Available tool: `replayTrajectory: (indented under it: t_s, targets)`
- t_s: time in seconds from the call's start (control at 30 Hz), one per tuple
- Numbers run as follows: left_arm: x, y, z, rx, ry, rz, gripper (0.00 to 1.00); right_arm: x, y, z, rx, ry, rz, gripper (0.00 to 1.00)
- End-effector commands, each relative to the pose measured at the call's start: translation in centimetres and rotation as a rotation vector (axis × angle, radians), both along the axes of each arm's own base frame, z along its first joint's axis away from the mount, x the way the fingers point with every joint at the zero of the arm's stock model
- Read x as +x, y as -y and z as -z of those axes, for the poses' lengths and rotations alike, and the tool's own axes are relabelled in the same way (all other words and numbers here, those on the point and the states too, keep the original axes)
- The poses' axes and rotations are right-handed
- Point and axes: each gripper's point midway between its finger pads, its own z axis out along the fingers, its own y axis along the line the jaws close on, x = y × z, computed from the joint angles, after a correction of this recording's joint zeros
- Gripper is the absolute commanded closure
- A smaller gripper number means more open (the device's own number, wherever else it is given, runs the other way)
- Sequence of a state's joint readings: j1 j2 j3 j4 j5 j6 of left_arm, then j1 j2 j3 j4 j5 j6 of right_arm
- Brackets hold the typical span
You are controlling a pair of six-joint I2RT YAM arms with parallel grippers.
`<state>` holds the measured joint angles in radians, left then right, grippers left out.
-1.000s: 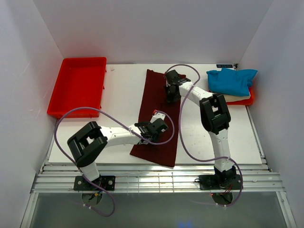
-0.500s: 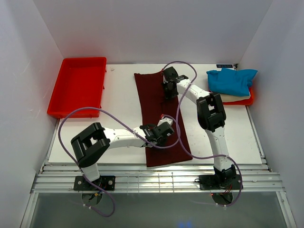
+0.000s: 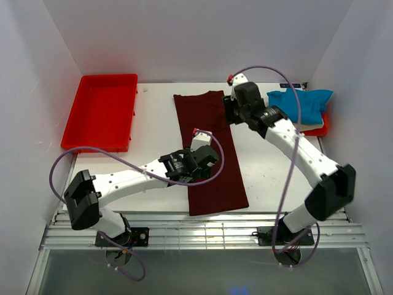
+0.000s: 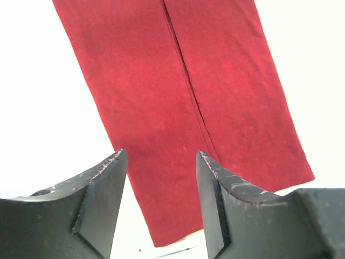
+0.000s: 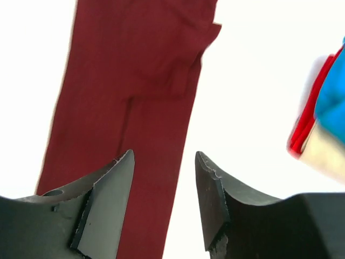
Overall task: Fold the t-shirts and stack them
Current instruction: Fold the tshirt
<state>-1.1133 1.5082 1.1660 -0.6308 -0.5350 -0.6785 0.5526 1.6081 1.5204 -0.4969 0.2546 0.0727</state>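
The dark maroon t-shirt [image 3: 209, 147] lies flat on the white table as a long folded strip, with a lengthwise fold line down its middle [image 4: 178, 97]. My left gripper [image 3: 199, 161] hovers over the strip's near half, open, nothing between its fingers [image 4: 160, 156]. My right gripper [image 3: 232, 112] hangs above the strip's far right edge, open and empty [image 5: 164, 155]; the maroon t-shirt [image 5: 135, 81] lies below it. The bright blue t-shirt [image 3: 301, 103] rests on a cream t-shirt [image 3: 305, 127] at the back right.
A red tray [image 3: 101, 110] stands at the back left with nothing in it. Another red tray [image 3: 320, 130] holds the blue and cream shirts by the right wall. Purple cables loop beside both arms. White walls close in three sides.
Both grippers have opened and let go of the maroon shirt, then lifted off it. The strip's far end had been pulled left and now lies still. The right arm's elbow has swung right.
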Motion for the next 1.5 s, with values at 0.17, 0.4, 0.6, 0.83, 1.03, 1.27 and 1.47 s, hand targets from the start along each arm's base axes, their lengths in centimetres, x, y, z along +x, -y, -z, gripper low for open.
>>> replayTrajectory:
  t_s: [0.17, 0.4, 0.6, 0.83, 1.03, 1.27, 1.47]
  targets:
    - [-6.0, -4.7, 6.2, 0.04, -0.236, 0.024, 0.36, -14.5, 3.7, 10.9, -0.04, -0.371, 0.05, 0.43]
    - [-9.0, -5.1, 7.8, -0.037, -0.32, 0.128, 0.35, -19.8, 5.3, 14.6, -0.001, -0.479, 0.069, 0.43]
    - [-6.8, -3.2, 5.7, -0.098, -0.212, 0.135, 0.37, -15.2, 5.1, 14.1, -0.01, -0.325, 0.136, 0.41]
    - [-2.7, 3.5, 3.4, -0.114, -0.087, 0.233, 0.46, -4.1, 1.3, 14.3, -0.061, -0.32, 0.14, 0.44]
    - [-2.8, 9.7, 4.1, -0.207, -0.111, 0.425, 0.57, 7.4, -0.4, 12.9, -0.024, -0.236, 0.159, 0.49]
    - [-2.6, 10.9, 6.9, -0.16, -0.13, 0.485, 0.58, 14.7, 1.2, 12.9, 0.081, -0.192, 0.191, 0.5]
    - [-3.1, 10.1, 10.6, -0.085, -0.178, 0.504, 0.6, 17.0, 1.0, 14.1, 0.165, -0.179, 0.151, 0.5]
